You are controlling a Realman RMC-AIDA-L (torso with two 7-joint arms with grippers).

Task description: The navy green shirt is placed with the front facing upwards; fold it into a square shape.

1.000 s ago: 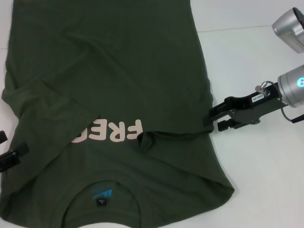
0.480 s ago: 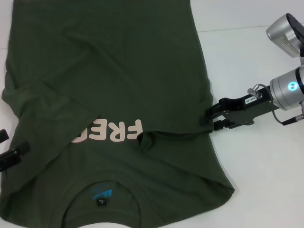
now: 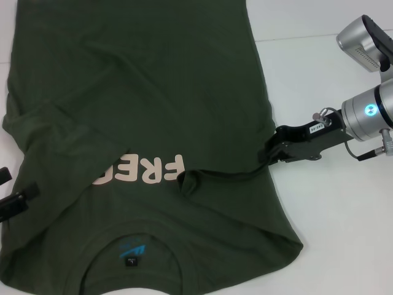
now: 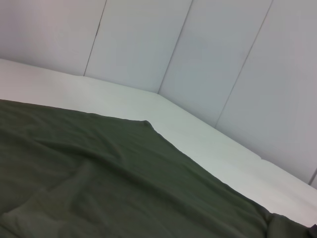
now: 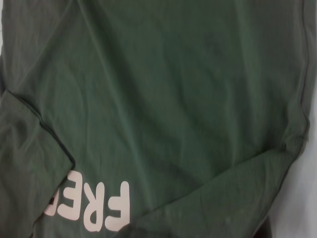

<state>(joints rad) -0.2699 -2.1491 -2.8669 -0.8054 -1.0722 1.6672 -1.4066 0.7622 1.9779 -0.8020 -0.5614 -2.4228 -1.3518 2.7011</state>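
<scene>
A: Head view first. Where is the navy green shirt [image 3: 147, 123] lying?

B: It is lying spread over the white table [image 3: 331, 233], collar toward six o'clock, body running up to twelve. The pink lettering [image 3: 140, 172] is showing partly under a folded-over flap.

A: And the right gripper [image 3: 265, 155]?

B: It is sitting at three o'clock of the shirt, its fingers half open and closing at the shirt's side edge.

A: The left gripper [image 3: 17, 201]?

B: It is resting at the shirt's nine o'clock edge, low in the view. I cannot tell whether its fingers are apart or together.

A: Left wrist view?

B: Green cloth [image 4: 109, 173] is filling the lower part, with white table and a panelled wall [image 4: 198, 54] beyond.

A: Right wrist view?

B: The shirt [image 5: 163, 94] is filling nearly everything, the lettering [image 5: 94, 206] is showing near the flap's edge, and a strip of table is showing beside the cloth's edge.
</scene>
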